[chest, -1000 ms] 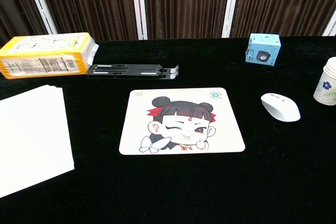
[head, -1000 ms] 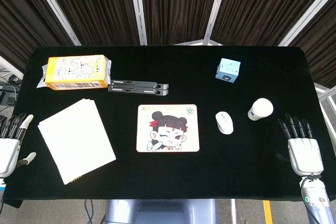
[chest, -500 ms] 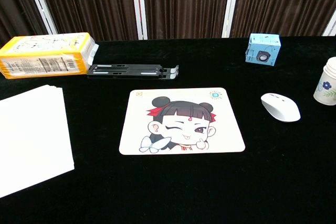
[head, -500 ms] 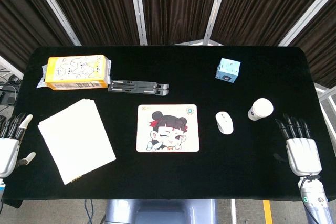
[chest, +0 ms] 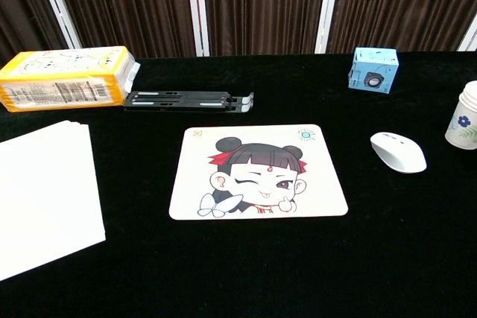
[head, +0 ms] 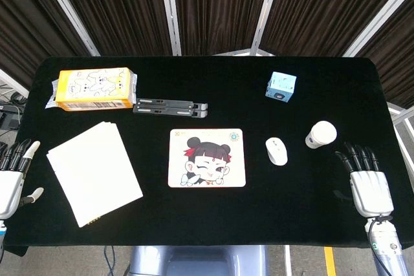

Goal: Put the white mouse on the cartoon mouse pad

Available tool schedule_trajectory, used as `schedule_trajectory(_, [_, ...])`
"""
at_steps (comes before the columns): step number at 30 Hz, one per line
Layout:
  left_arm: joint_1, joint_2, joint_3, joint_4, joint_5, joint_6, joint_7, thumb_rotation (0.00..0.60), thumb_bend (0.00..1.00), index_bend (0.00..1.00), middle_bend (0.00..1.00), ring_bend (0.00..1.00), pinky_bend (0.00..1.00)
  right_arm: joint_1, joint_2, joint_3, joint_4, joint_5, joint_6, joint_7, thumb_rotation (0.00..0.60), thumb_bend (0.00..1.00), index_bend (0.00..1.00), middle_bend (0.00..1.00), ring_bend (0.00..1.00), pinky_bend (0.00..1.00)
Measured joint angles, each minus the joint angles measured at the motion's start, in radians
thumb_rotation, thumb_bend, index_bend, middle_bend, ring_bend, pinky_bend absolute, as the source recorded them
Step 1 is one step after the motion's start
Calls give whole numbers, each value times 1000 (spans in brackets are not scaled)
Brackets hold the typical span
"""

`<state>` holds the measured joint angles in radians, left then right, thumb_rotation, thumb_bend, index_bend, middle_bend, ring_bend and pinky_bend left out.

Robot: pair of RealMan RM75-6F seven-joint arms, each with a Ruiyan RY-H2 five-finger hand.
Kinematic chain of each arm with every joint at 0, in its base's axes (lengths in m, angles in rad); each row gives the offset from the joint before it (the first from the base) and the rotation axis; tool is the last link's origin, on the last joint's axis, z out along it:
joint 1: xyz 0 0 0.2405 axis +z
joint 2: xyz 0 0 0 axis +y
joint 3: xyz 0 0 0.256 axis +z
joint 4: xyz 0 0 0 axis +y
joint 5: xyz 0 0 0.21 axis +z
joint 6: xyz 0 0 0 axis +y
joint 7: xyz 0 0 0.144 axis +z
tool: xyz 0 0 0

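Left hand [head: 11,182]: your fingers extended and apart, holding nothing, low at the left edge.
Right hand [head: 369,187]: your fingers extended forward, apart, empty.

A bench [head: 213,221] draped in black cloth stood before dark brown pleated curtains [head: 213,4] crossed by white frame bars [head: 169,8]. Grey floor [head: 304,260] with a yellow stripe [head: 329,260] showed below the bench's front edge.

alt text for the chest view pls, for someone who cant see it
A white computer mouse sits on a black table, apart from and right of a cartoon-girl mouse pad. Behind lie a black folded stand, yellow packet and blue cube; no hands show.
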<state>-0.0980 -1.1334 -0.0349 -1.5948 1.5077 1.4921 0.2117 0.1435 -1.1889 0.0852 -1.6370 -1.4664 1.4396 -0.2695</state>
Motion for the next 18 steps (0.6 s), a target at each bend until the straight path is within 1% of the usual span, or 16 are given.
schedule_trajectory(4, [-1, -1, 0, 1, -1, -3, 6, 600, 154, 0, 0, 0, 0, 10, -11, 6, 2, -20, 9, -22, 600, 0, 281, 207, 0, 0])
schedule_trajectory(7, [-2, -1, 0, 0, -1, -4, 7, 600, 154, 0, 0, 0, 0, 24, -25, 10, -17, -24, 1, -51, 600, 1, 295, 219, 0, 0])
schedule_trajectory(10, [-2, 0, 1, 0, 0, -4, 4, 600, 154, 0, 0, 0, 0, 40, -40, 14, -52, -7, -34, -84, 600, 11, 316, 224, 0, 0])
schedule_trajectory(13, [-2, 1, 2, 1, 1, -4, -2, 600, 153, 0, 0, 0, 0, 60, -66, 23, -95, 48, -76, -136, 600, 21, 323, 223, 0, 0])
schedule_trajectory(18, [-3, 4, 2, 0, -2, -9, -7, 600, 154, 0, 0, 0, 0, 100, -146, 51, -147, 181, -132, -238, 600, 43, 325, 224, 0, 0])
